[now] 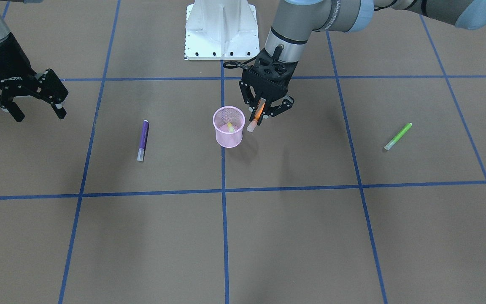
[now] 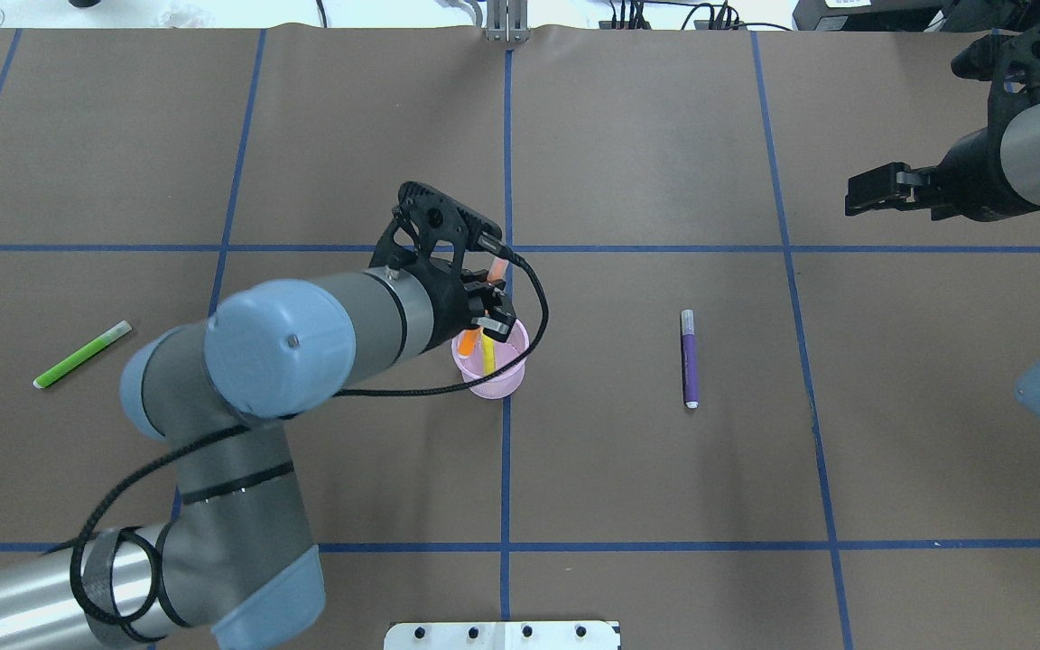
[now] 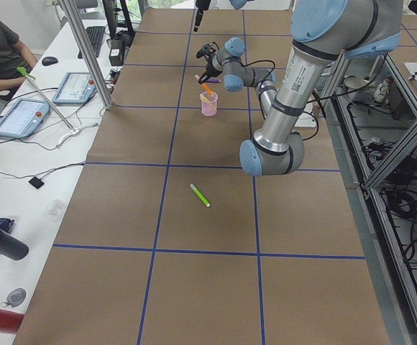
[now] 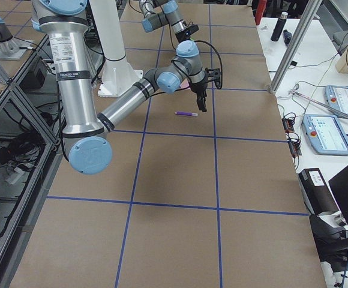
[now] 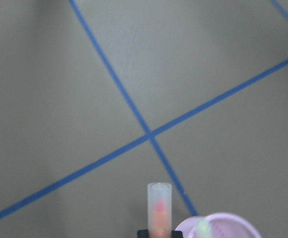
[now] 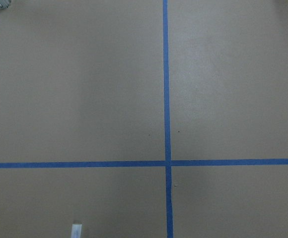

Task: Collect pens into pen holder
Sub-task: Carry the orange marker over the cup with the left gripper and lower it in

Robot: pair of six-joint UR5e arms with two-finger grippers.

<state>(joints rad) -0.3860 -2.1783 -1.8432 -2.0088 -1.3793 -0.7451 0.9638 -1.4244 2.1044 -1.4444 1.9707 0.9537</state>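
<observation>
The pink mesh pen holder (image 1: 229,134) stands upright near the table's centre with a yellow pen (image 1: 230,126) inside it. My left gripper (image 1: 264,113) is shut on an orange pen (image 1: 259,110), held tilted with its pale cap upward, just beside the holder's rim on my left. In the left wrist view the orange pen's cap (image 5: 159,206) sits next to the pink rim (image 5: 228,220). A purple pen (image 2: 689,358) lies flat to the holder's right, and a green pen (image 2: 82,355) lies far left. My right gripper (image 1: 38,115) hovers open beyond the purple pen, holding nothing.
The white robot base (image 1: 220,29) stands at the table's near edge behind the holder. Blue tape lines grid the brown table. In the exterior left view a seated person (image 3: 0,54) and control tablets (image 3: 21,115) are at a side bench beyond the table.
</observation>
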